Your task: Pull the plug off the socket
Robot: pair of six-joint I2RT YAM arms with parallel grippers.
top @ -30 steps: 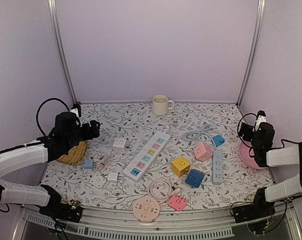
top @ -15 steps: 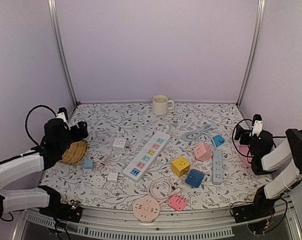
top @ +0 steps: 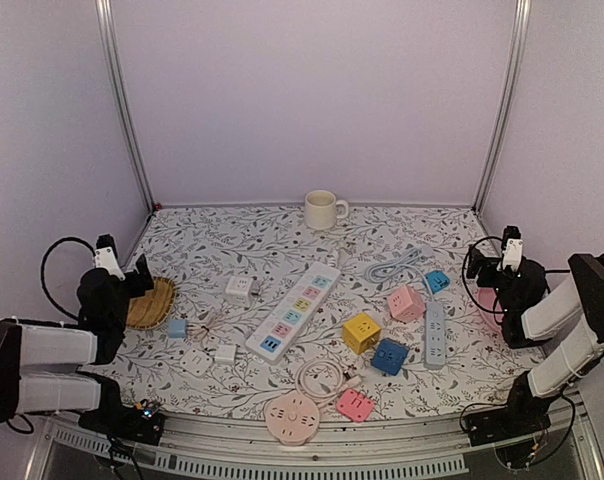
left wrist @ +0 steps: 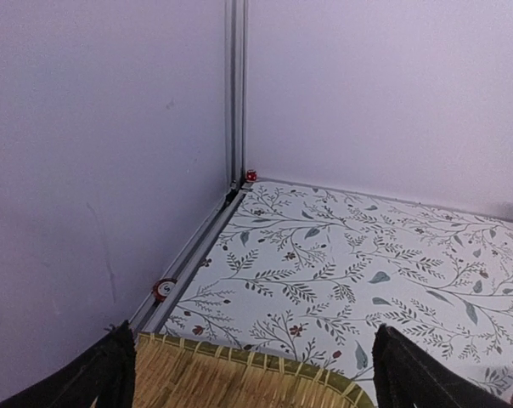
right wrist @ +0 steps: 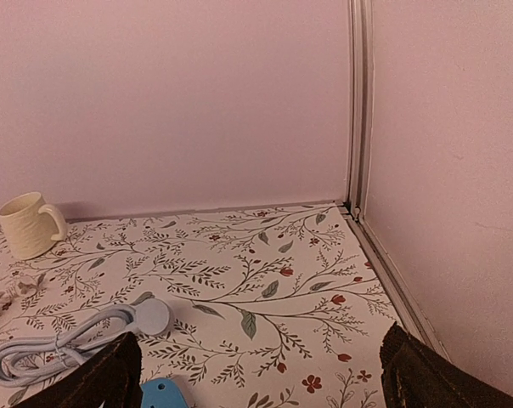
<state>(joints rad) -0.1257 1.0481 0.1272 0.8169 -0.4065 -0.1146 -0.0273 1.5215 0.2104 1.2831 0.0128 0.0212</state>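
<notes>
The left tool (top: 132,272) and right tool (top: 482,265) hang wide open and empty at the sides, seemingly parked well apart from the power strip (top: 292,312) mid-surface, whose plug I can't make out

A high overhead view faces the back wall (top: 312,100); low wrist views face opposite rear corners, sharing the table (top: 262,230).

The mat (left wrist: 239,378) is rough woven straw, the table cover (left wrist: 392,255) matt and printed, the power strip (top: 294,312) smooth plastic.
</notes>
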